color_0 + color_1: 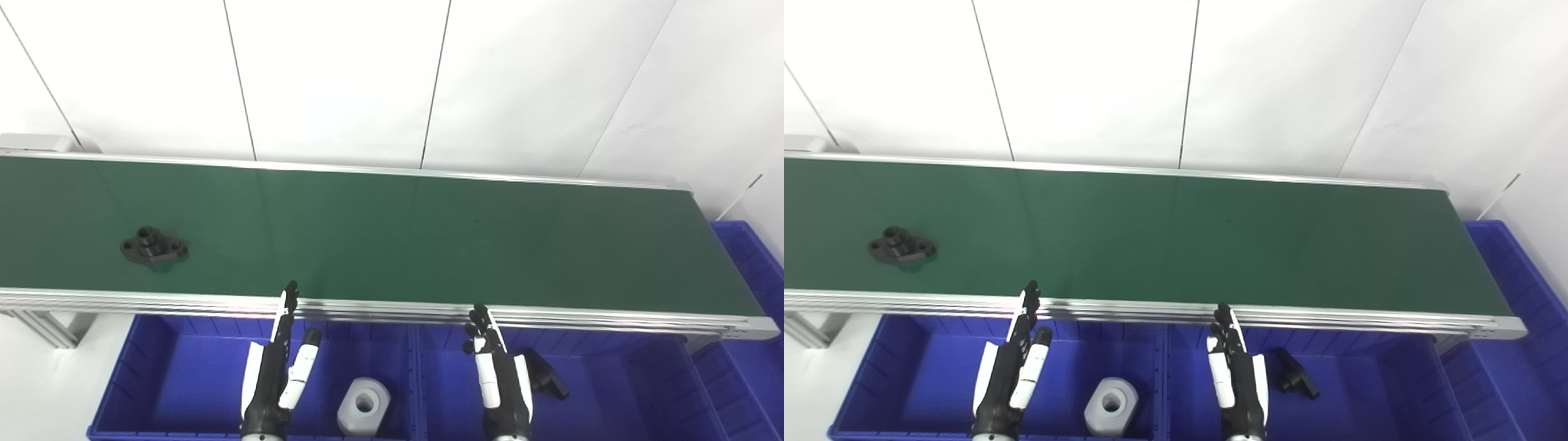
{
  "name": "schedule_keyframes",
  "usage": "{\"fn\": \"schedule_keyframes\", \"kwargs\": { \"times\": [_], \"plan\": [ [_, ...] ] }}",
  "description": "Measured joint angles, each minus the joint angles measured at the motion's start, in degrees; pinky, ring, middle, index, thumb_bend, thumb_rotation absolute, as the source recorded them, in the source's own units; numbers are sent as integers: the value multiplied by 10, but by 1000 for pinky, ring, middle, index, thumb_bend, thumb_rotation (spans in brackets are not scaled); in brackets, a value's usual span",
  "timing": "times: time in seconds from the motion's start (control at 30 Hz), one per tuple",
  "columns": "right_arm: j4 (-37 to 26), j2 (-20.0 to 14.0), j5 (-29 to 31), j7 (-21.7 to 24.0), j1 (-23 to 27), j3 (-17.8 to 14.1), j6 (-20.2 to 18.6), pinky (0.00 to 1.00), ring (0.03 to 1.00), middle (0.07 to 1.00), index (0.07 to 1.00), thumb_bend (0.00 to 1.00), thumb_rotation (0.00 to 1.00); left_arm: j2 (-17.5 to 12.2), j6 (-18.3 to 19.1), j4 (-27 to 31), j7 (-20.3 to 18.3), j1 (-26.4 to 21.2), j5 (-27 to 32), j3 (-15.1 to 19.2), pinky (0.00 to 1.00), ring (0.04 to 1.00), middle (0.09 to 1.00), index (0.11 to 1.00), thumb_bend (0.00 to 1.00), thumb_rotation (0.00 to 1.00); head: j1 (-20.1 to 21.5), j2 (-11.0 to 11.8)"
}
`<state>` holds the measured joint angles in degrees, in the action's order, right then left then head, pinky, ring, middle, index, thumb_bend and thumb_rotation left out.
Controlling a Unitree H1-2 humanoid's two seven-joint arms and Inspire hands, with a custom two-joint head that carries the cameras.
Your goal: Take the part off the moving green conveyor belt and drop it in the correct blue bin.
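Waiting step: the black part [153, 245] rides the belt [392, 239] at far left, both hands, left [275, 367] and right [499, 373], empty with fingers extended over the bins [184, 367]; next, I judge, the left hand must reach and time its grasp

A part [153, 245] lies on the conveyor belt [429, 239] toward its left end. Before the belt stand two bins side by side: the left bin [153, 373] holds a block [364, 406], the right bin [612, 386] a small piece [545, 375]. Another bin [750, 257] stands beyond the belt's right end.
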<state>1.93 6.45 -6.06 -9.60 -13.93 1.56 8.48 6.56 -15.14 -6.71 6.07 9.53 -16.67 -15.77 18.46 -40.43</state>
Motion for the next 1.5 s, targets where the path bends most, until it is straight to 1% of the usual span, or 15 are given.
{"fn": "schedule_keyframes", "kwargs": {
  "times": [0.23, 0.4, 0.5, 0.63, 0.73, 0.77, 0.83, 0.93, 1.03, 1.07, 1.13, 1.17, 1.27, 1.3, 1.5],
  "plan": [
    [18, -2, -1, -5, 13, -4, 9, 933, 946, 955, 960, 861, 1000, -10, 0, 0, -4, 19, 0, -5, 1000, 1000, 1000, 1000, 497, 965, -7, 3],
    [26, -5, 0, -5, 22, -6, 9, 940, 947, 956, 962, 878, 1000, -11, 2, 0, -5, 20, 0, -7, 1000, 1000, 1000, 1000, 497, 970, -11, 3],
    [32, -6, 0, -6, 28, -9, 9, 946, 954, 960, 967, 871, 1000, -12, 8, -1, -8, 19, 2, -7, 1000, 1000, 1000, 1000, 500, 952, -12, 4],
    [34, -7, 0, -7, 28, -9, 9, 952, 956, 965, 970, 867, 1000, -11, 26, -2, -16, 19, 18, -5, 1000, 1000, 1000, 1000, 512, 937, -13, 5],
    [31, -6, -1, -10, 27, -9, 9, 949, 950, 963, 968, 855, 1000, -11, 30, -3, -21, 19, 27, -4, 1000, 1000, 1000, 1000, 508, 927, -13, 5],
    [28, -6, -1, -11, 26, -9, 8, 915, 936, 957, 959, 839, 1000, -11, 31, -3, -22, 18, 26, -4, 1000, 1000, 1000, 1000, 494, 935, -13, 6],
    [14, -1, 0, -12, 18, -10, 7, 901, 928, 953, 956, 829, 1000, -10, 31, -3, -22, 17, 26, -4, 1000, 1000, 1000, 1000, 489, 938, -11, 6],
    [-10, 11, 2, -16, 3, -11, 6, 955, 939, 943, 943, 815, 1000, -9, 31, -6, -21, 14, 26, -3, 1000, 1000, 1000, 1000, 505, 941, -9, 5],
    [-30, 19, 7, -21, -10, -14, 0, 984, 939, 939, 938, 809, 1000, -8, 31, -8, -21, 10, 26, -1, 1000, 1000, 1000, 1000, 502, 942, -4, 0],
    [-35, 21, 11, -21, -13, -17, -7, 989, 938, 941, 941, 812, 1000, -8, 31, -8, -20, 9, 26, 0, 1000, 1000, 1000, 1000, 502, 941, 1, -5],
    [-49, 27, 21, -23, -18, -23, -26, 987, 934, 940, 943, 819, 1000, -6, 31, -8, -20, 6, 26, 2, 1000, 1000, 1000, 1000, 486, 939, 1, -5],
    [-53, 28, 22, -24, -19, -24, -31, 987, 935, 941, 943, 821, 1000, -6, 31, -8, -20, 5, 27, 2, 1000, 1000, 1000, 1000, 477, 938, 8, -24],
    [-65, 28, 24, -24, -18, -24, -42, 986, 937, 944, 944, 814, 1000, -3, 38, -8, -22, -1, 37, 4, 1000, 1000, 1000, 1000, 476, 941, 10, -28],
    [-67, 28, 24, -23, -18, -24, -42, 979, 940, 944, 945, 807, 1000, -1, 41, -8, -22, -3, 38, 5, 1000, 1000, 1000, 1000, 485, 947, 11, -33],
    [-67, 28, 25, -22, -16, -22, -46, 949, 932, 933, 939, 810, 1000, 3, 41, -8, -21, -10, 37, 6, 1000, 1000, 1000, 1000, 506, 959, 9, -31]
  ]
}}
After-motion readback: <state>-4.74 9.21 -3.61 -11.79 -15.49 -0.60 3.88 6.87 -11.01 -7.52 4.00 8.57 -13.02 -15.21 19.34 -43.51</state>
